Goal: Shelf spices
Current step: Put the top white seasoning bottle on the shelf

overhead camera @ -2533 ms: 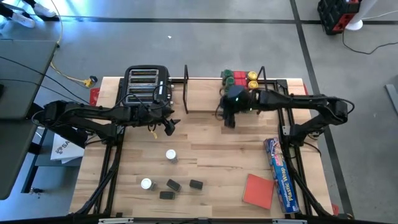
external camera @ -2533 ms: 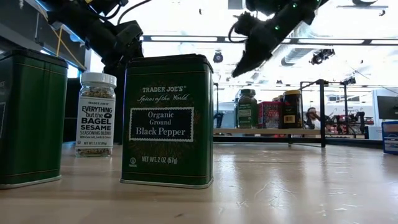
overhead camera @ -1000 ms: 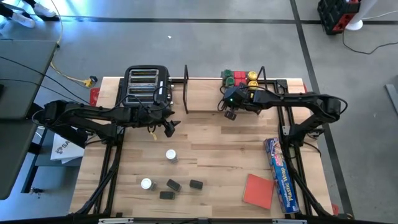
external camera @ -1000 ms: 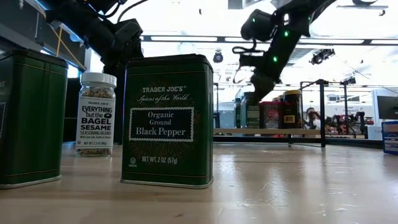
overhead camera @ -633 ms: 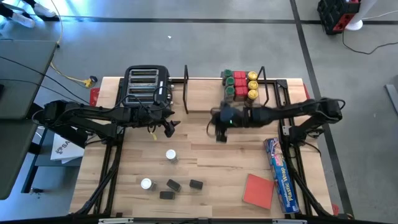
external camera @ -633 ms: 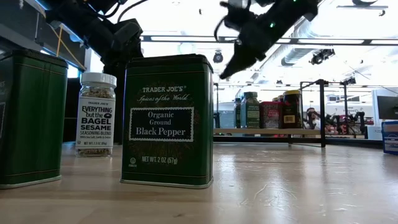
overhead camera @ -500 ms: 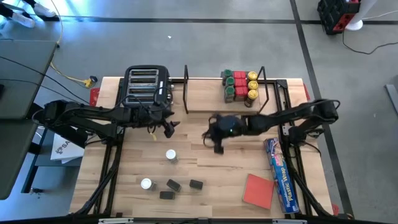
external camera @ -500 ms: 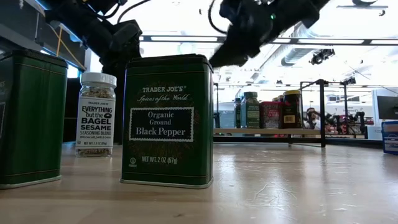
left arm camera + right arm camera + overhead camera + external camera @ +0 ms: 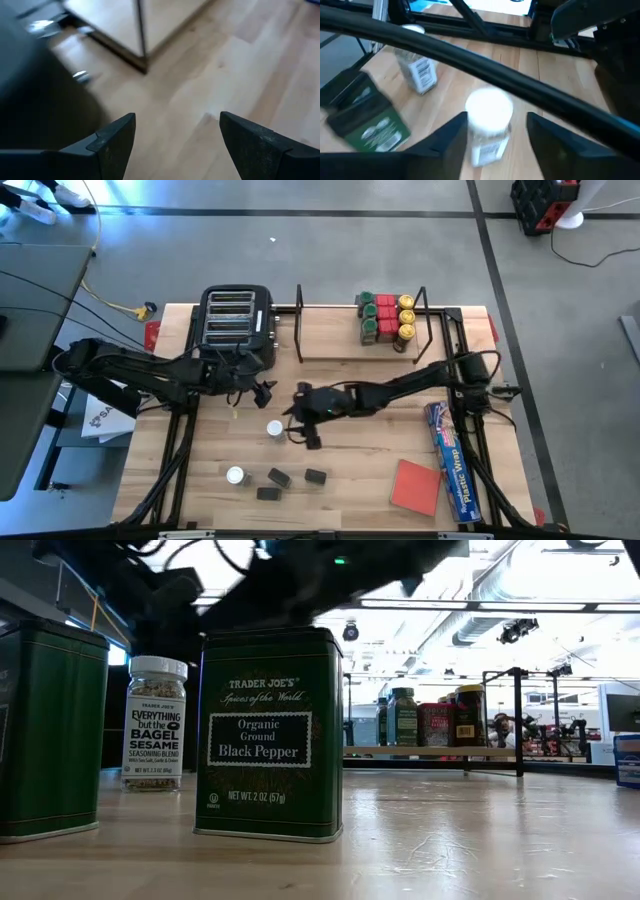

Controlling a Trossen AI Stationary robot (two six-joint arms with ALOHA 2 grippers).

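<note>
Several spice jars (image 9: 385, 318) with red, yellow and green tops stand at the right end of the black wire shelf (image 9: 330, 352). A white-topped jar (image 9: 274, 429) stands mid-table. Another white-topped jar (image 9: 235, 475) and three small dark tins (image 9: 279, 477) sit near the near edge. My right gripper (image 9: 300, 435) hangs open just right of the mid-table jar (image 9: 489, 125), which shows ahead between its fingers (image 9: 496, 117). My left gripper (image 9: 262, 391) hovers open in front of the toaster, over bare wood (image 9: 177, 145).
The black toaster (image 9: 237, 325) stands left of the shelf. A red square pad (image 9: 415, 485) and a long blue wrap box (image 9: 450, 470) lie at the near right. In the low view a green pepper tin (image 9: 270, 735) and a sesame jar (image 9: 153, 723) fill the foreground.
My right gripper has drawn back from the shelf and swept toward the table's near left, coming down beside the mid-table white-topped jar. The front green-topped jar on the shelf has shifted a little.
</note>
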